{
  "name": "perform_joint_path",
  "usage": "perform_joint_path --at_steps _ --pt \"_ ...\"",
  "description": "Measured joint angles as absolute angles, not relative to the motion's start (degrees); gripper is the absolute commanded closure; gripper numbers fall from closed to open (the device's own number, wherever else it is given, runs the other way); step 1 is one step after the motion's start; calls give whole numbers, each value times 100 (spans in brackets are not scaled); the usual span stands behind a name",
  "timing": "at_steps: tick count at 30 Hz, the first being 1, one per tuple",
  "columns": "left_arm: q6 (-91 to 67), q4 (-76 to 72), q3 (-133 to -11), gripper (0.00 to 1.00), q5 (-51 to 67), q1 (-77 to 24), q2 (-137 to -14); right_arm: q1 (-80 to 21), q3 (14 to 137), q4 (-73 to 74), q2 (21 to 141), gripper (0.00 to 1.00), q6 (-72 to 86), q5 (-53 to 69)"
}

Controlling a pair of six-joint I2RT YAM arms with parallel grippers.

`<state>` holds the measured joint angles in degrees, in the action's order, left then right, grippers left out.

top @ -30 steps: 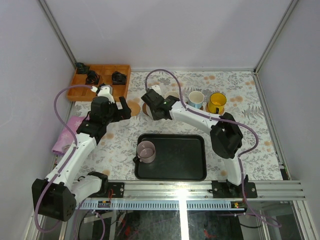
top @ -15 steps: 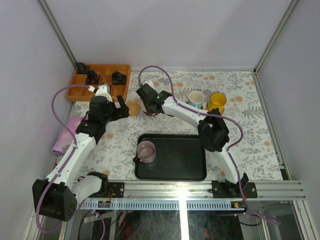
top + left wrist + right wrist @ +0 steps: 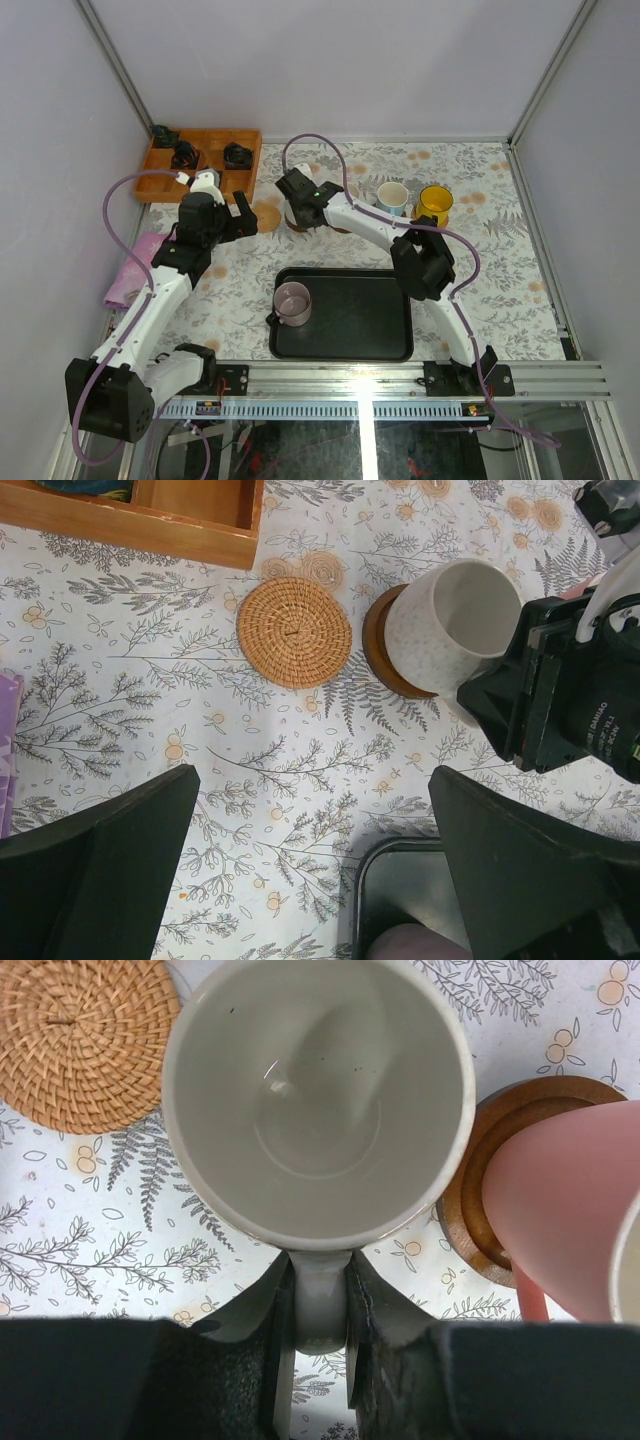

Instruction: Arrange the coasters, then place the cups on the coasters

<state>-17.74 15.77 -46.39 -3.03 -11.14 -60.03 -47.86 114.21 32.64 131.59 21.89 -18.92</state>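
My right gripper point(image 3: 320, 1260) is shut on the handle of a cream cup point(image 3: 318, 1100), holding it upright over a dark brown coaster point(image 3: 383, 652); whether the cup touches the coaster I cannot tell. A woven tan coaster point(image 3: 294, 632) lies bare just left of it. My left gripper point(image 3: 312, 775) hovers open over the tablecloth, near the woven coaster point(image 3: 267, 213). Beside the cream cup, a pink-sided cup point(image 3: 570, 1200) stands on another wooden coaster point(image 3: 470, 1210). Further right stand a light blue cup point(image 3: 392, 198) and a yellow cup point(image 3: 434, 204). A mauve cup point(image 3: 292, 303) sits in the black tray point(image 3: 370, 320).
An orange wooden box point(image 3: 200, 165) with small black objects stands at the back left. A pink cloth point(image 3: 130, 270) lies at the left edge. The tray's corner point(image 3: 372, 870) is below my left gripper. Grey walls enclose the table.
My right gripper carried the cream cup a little left and back, over the dark coaster, and is still moving slowly. The left arm has barely moved.
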Motion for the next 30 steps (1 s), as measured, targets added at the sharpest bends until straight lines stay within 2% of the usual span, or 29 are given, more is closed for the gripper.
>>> perform_joint_path --at_steps 15,19,23,27,30 --pt "-1774 1577 -4615 0 -298 -1114 -6023 -4681 11369 3074 13220 100 2458 -1857" --pt "-1774 1575 -4615 0 -298 -1114 -6027 -4681 11330 2974 13220 84 2491 -1831" --pt "-1774 1575 -4615 0 -301 -1114 -6027 -4681 11303 2930 13220 62 2539 -1806" --pt "-1774 1575 -4615 0 -298 -1114 -6027 -4681 11128 2788 13205 53 2624 -1669" --pt "-1774 1577 -4615 0 -298 -1114 -6027 -4685 10912 2759 13185 52 2681 -1599"
